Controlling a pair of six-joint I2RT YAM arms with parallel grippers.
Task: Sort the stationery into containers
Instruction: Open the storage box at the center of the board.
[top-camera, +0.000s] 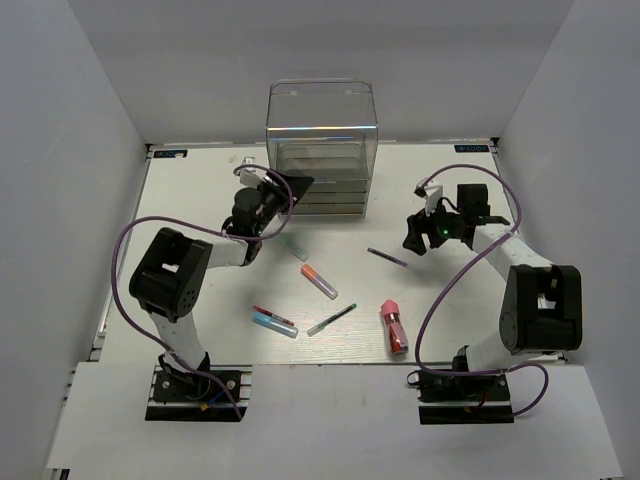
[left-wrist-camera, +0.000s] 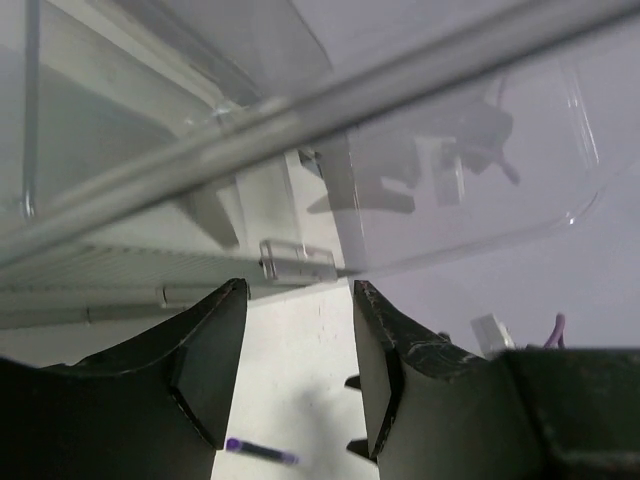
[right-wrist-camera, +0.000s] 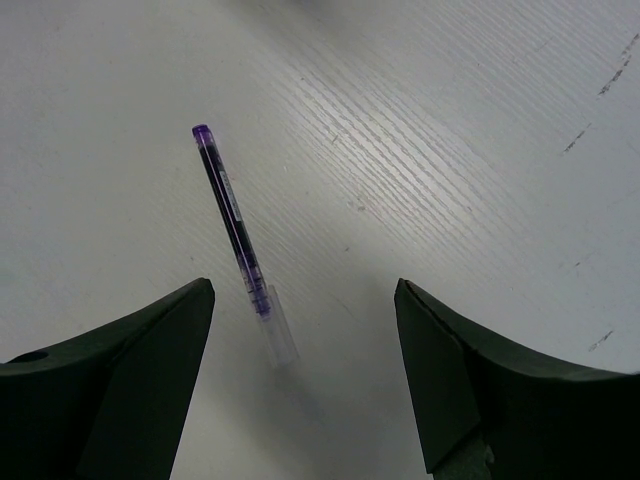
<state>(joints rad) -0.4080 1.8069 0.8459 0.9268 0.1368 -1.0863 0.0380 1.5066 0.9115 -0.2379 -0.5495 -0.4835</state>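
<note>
Markers (top-camera: 319, 282) lie scattered; right fingers (right-wrist-camera: 130, 380) spread over purple pen (right-wrist-camera: 232, 220); left fingers (left-wrist-camera: 200, 370) spread, empty, facing box (top-camera: 320, 110).

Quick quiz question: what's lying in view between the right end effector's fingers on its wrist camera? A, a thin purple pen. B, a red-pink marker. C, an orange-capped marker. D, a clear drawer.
A: the right wrist view shows a thin purple pen lying flat on the table, framed by the open right end effector and touched by neither finger.
</note>
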